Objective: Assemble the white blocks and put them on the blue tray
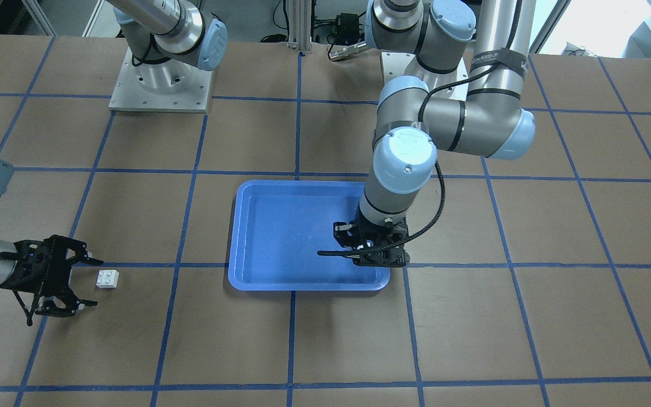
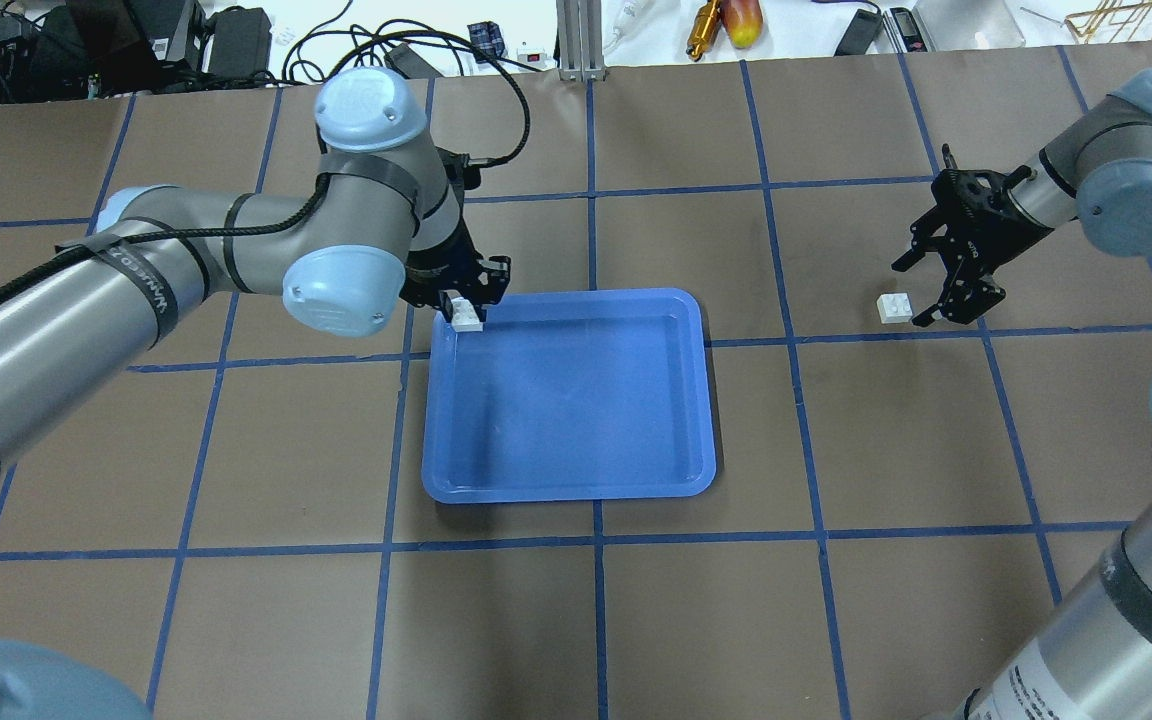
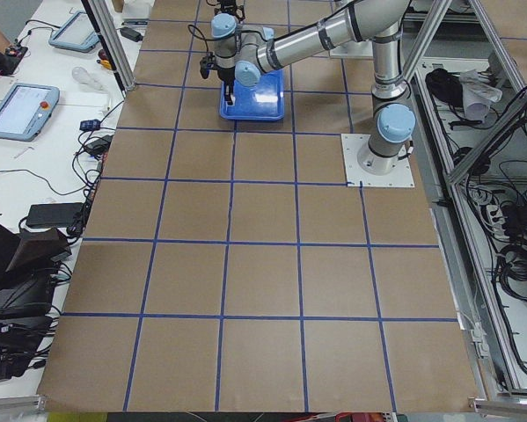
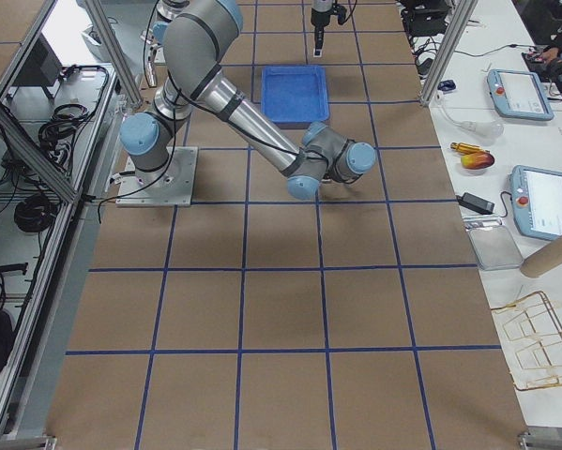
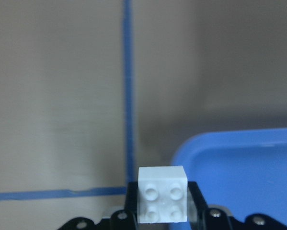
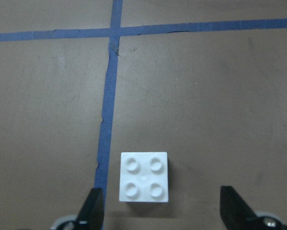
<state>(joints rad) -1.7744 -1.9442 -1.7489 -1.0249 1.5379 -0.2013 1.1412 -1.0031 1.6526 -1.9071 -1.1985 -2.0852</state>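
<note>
In the front-facing view, the right gripper sits at the frame's left edge with its jaws spread wide. The loose white block lies on the bench right at its fingertips. The left gripper stands over the lower right corner of the blue tray; its load is hidden here.

In the overhead view, the left gripper is clenched on the held white block, just at the tray's upper left corner.

In the left wrist view, that block sits squarely between the jaws at low centre, with its studs facing the camera.

In the right wrist view, the loose block lies at low centre between the two fingers, nearer the left one, with its sides roughly parallel to them.

The step in hand looks like picking up this second block. It would go best if the gripper centres on the block first and reaches a little deeper. It should then close on the flat sides. A brick this light may skid if one finger touches it first. Keeping it level should help the studs mate later.
</note>
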